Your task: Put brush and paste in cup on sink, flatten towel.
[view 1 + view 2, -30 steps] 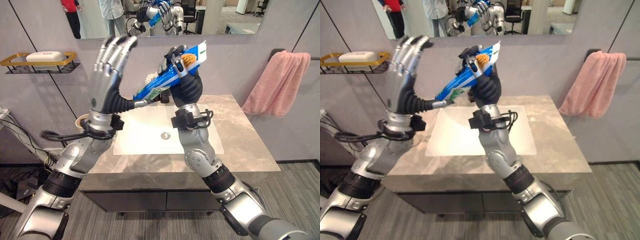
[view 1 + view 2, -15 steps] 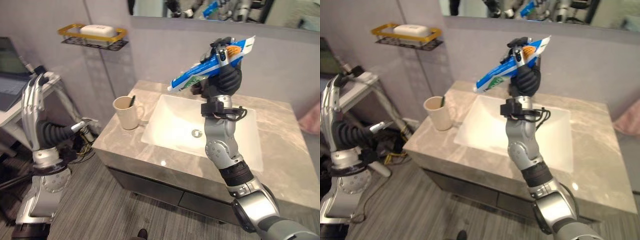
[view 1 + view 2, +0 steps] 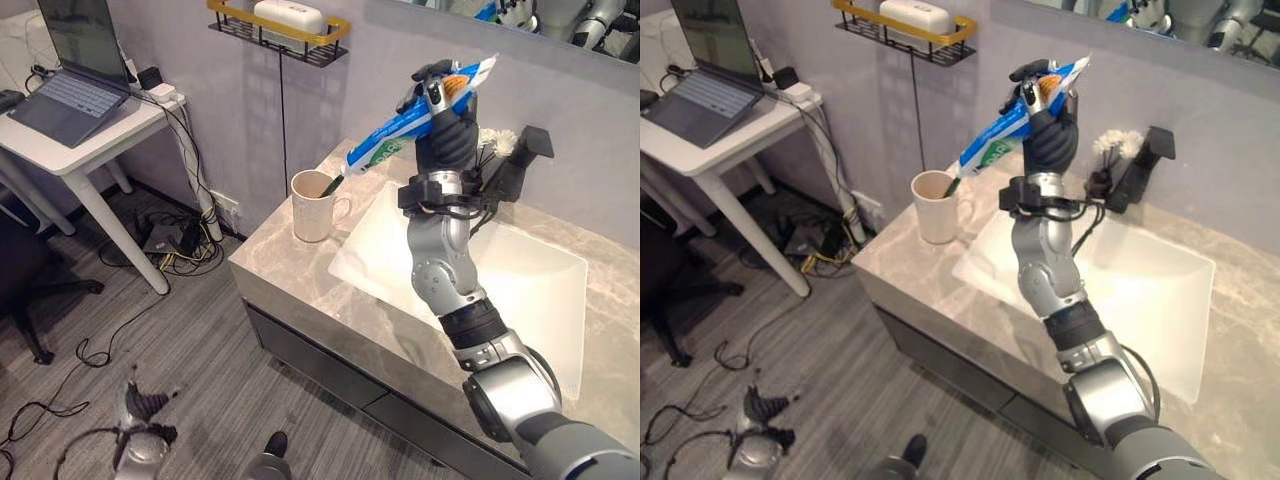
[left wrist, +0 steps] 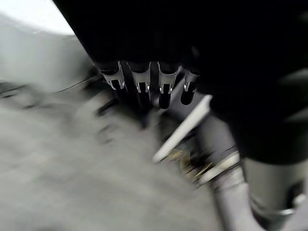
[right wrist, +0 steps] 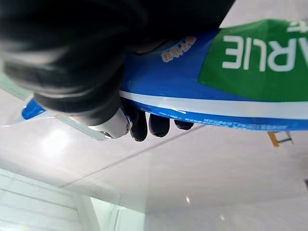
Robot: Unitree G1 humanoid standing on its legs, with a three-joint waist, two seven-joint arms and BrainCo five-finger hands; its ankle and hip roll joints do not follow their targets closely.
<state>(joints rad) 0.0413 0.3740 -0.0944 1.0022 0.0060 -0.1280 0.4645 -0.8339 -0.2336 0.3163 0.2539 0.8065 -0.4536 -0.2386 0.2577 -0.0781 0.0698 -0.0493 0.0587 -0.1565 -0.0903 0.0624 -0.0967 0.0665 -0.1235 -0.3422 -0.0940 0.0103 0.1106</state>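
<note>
Marble counter (image 3: 300,285) with sink (image 3: 520,290) (cup (image 3: 312,205) beside); right hand (image 3: 445,135) clenches paste (image 3: 415,115); left hand (image 4: 144,84) unreadable.

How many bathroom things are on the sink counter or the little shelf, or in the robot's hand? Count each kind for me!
Toothpaste tube, held in the right hand: 1
Cup on the counter, with something dark sticking up inside: 1
Soap bar on the wall shelf: 1
Tap: 1
Total: 4
</note>
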